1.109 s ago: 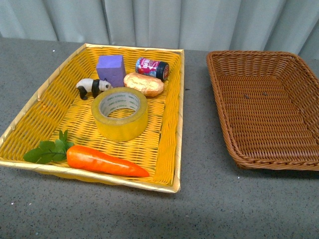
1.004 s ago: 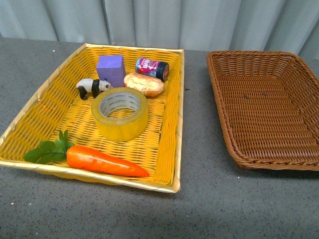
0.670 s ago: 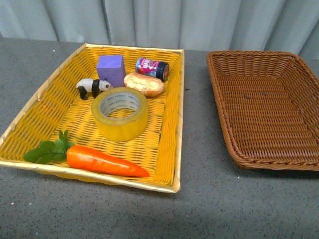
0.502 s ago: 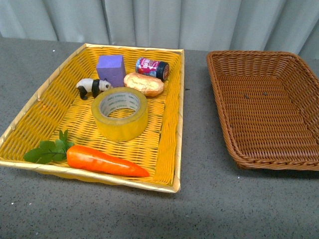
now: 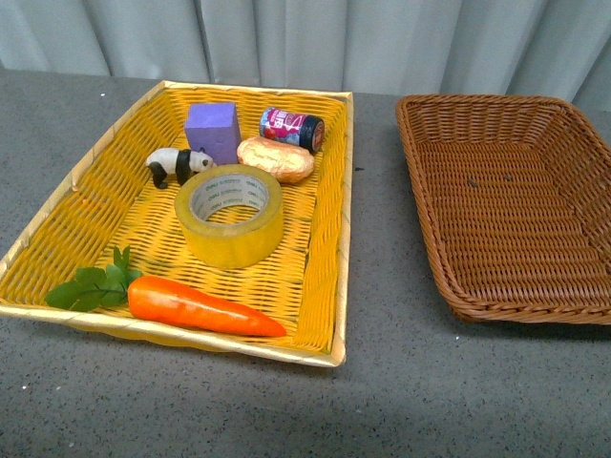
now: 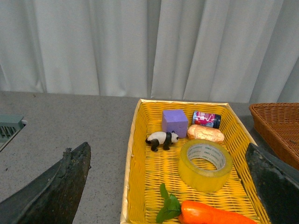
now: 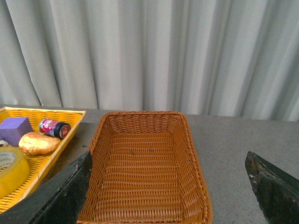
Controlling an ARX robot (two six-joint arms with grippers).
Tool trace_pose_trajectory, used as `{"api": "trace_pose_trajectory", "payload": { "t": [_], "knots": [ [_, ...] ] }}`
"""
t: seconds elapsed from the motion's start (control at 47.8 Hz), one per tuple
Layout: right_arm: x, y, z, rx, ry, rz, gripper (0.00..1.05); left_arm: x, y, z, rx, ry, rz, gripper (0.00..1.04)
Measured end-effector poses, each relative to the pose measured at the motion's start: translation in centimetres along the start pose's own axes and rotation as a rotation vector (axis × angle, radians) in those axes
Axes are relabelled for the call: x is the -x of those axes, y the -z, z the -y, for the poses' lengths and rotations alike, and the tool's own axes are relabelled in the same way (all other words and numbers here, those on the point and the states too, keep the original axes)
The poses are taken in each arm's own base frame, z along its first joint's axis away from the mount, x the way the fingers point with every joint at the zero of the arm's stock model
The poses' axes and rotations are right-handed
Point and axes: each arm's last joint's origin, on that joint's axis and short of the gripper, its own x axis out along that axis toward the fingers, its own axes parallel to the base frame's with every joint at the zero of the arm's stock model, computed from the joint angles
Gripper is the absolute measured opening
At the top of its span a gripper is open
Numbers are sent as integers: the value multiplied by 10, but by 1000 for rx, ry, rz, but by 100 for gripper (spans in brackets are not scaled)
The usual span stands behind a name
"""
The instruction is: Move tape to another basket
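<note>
A grey speckled counter [image 5: 382,382] runs up to a pale pleated curtain [image 5: 382,38]. On the counter's left side sits a bright yellow woven rectangular basket [image 5: 95,210]. Well apart to its right, with a strip of counter between them, stands a dark brown woven wicker tray basket [image 5: 516,219] with low flared sides.

In the wrist views, dark fingers frame each picture's edges. The left tool [image 6: 168,145] has its jaws spread wide apart and faces the yellow basket. The right tool [image 7: 168,156], equally wide apart, looks onto the brown basket.

A wide roll of translucent yellowish packing tape [image 5: 229,218] lies flat, core opening upward, in the middle of the yellow basket's floor. An orange plastic carrot with green leaves [image 5: 196,307] lies along the near rim, just in front of the roll. At the far end stand a purple foam cube [image 5: 212,131], a golden bread roll [image 5: 275,158] just beyond the tape, and a small red-labelled can [image 5: 291,128] on its side behind the bread. A black-and-white toy panda [image 5: 177,166] stands just beside the cube.
</note>
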Motion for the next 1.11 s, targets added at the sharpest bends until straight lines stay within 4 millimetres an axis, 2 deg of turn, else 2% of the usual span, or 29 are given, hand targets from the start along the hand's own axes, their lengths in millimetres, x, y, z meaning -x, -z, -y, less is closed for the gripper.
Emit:
{"api": "trace_pose_trajectory", "payload": {
  "t": [0.984, 1.025, 1.109],
  "knots": [
    [0, 0, 0, 0, 0, 0, 96, 0, 0, 0, 0, 0, 0, 98],
    [0, 0, 0, 0, 0, 0, 96, 0, 0, 0, 10, -17, -24, 98],
    [0, 0, 0, 0, 0, 0, 96, -4, 7, 0, 15, -164, -263, 98]
  ]
}}
